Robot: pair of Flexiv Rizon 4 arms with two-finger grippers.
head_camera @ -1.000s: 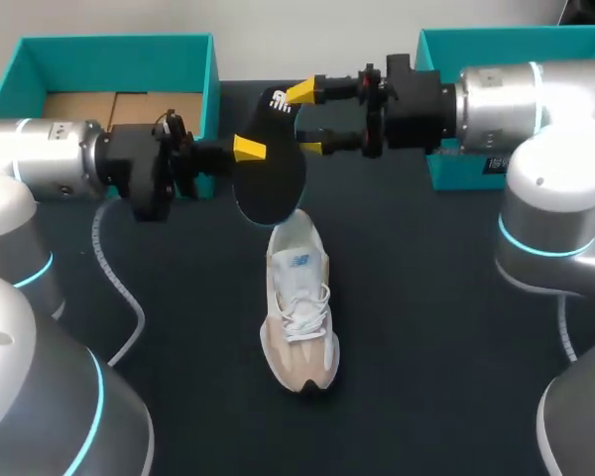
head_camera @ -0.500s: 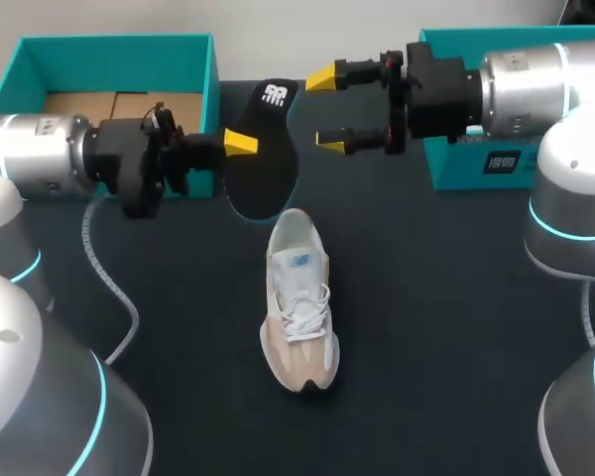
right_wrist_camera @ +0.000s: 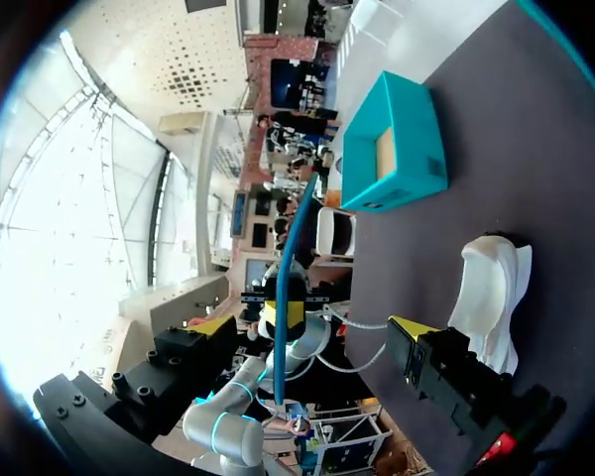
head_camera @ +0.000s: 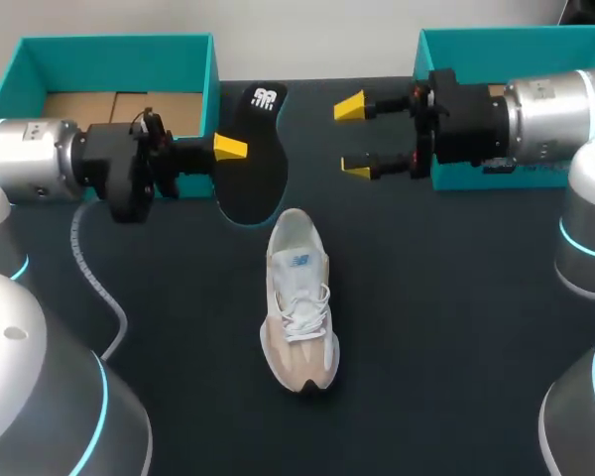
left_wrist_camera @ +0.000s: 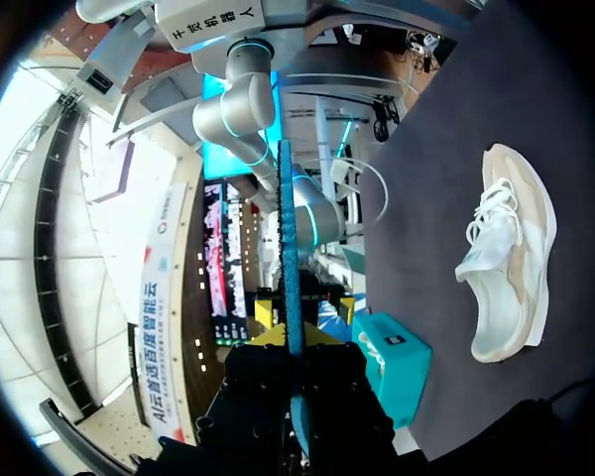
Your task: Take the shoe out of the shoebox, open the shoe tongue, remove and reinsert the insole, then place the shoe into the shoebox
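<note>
A black insole [head_camera: 250, 164] hangs above the table behind the shoe, and my left gripper [head_camera: 228, 149] is shut on its edge. In the left wrist view the insole [left_wrist_camera: 288, 238] is edge-on, a thin blue line rising from between the fingers of the left gripper [left_wrist_camera: 294, 342]. The beige and white shoe [head_camera: 297, 297] lies on the dark table, toe toward the front edge. My right gripper [head_camera: 353, 137] is open wide, to the right of the insole and apart from it. Its wrist view shows the insole [right_wrist_camera: 297, 238] edge-on ahead and the shoe [right_wrist_camera: 491, 288] beside one finger [right_wrist_camera: 413, 333].
An open teal shoebox [head_camera: 114, 45] with a cardboard floor stands at the back left. A second teal box [head_camera: 476, 40] stands at the back right, behind my right arm. A grey cable [head_camera: 94, 283] runs over the table at the left.
My right gripper has opened wider and drawn back to the right, away from the insole's top. My left arm has pulled the insole slightly left and back.
</note>
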